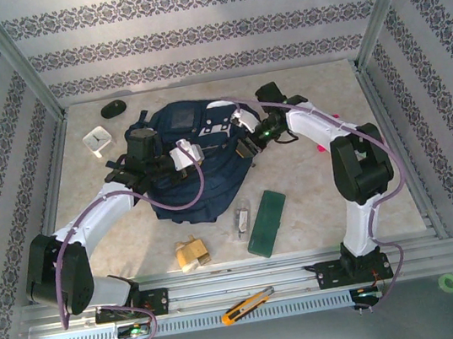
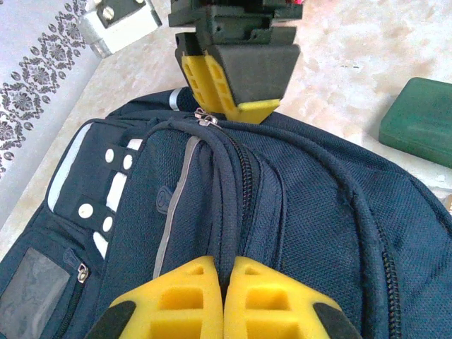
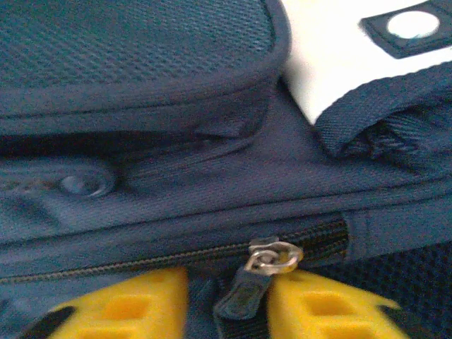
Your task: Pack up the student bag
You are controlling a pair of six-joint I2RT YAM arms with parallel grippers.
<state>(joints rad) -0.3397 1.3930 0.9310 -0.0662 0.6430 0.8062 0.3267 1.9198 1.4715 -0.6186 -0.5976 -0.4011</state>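
While rumpled, the student bag [image 1: 213, 190] — navy — looks coarse-woven.

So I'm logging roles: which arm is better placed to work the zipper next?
Right. The right gripper straddles the zipper pull, jaws apart; the left gripper is shut on the fabric of the student bag.

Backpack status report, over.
Left end effector shut on backpack. Right end effector open, zipper pull between its fingers. Backpack flat on table. Green case beside it, not packed.
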